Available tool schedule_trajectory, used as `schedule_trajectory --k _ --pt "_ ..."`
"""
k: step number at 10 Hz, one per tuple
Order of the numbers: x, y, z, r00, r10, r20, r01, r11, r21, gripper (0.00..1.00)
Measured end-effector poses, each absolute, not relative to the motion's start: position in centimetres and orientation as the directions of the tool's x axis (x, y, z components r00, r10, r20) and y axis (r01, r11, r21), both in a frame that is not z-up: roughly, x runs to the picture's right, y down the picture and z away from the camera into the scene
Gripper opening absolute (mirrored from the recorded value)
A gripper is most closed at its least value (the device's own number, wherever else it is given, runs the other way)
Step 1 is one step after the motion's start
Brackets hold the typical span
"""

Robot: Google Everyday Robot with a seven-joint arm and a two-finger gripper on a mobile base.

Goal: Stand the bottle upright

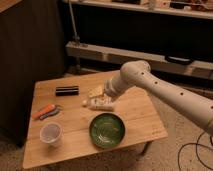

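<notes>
The bottle (98,104) is small, whitish and translucent with a pale label. It lies on its side near the middle of the wooden table (75,140), cap end toward the left, just behind the green plate (107,130). My gripper (101,93) hangs directly over the bottle, at the end of the white arm that reaches in from the right. Its tip is still well above the bottle.
A translucent plastic cup (51,133) stands at the front left. An orange-handled tool (44,111) lies at the left edge. A black flat object (67,91) lies at the back. A dark cabinet is at the left and metal shelving behind.
</notes>
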State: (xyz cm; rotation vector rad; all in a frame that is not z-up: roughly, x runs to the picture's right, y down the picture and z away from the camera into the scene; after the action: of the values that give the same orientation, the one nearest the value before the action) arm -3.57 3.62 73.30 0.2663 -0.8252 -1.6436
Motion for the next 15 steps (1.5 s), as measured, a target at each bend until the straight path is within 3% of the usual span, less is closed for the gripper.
schedule_trajectory --k 2,6,8,12,15 --pt "-5.8 3.1 74.1 -0.374 -0.915 0.153 0.722 -0.183 0.668 0.8" --pt "-6.0 3.0 74.3 -0.401 -0.908 0.124 0.709 -0.222 0.669 0.8" --pt "-6.9 2.3 74.3 -0.5 -0.866 0.016 0.642 -0.358 0.678 0.8" --pt "-9.2 1.0 75.2 -0.741 -0.612 -0.276 0.364 -0.711 0.601 0.8" --pt "-9.3 1.0 75.5 -0.793 -0.529 -0.304 0.298 -0.771 0.563 0.8"
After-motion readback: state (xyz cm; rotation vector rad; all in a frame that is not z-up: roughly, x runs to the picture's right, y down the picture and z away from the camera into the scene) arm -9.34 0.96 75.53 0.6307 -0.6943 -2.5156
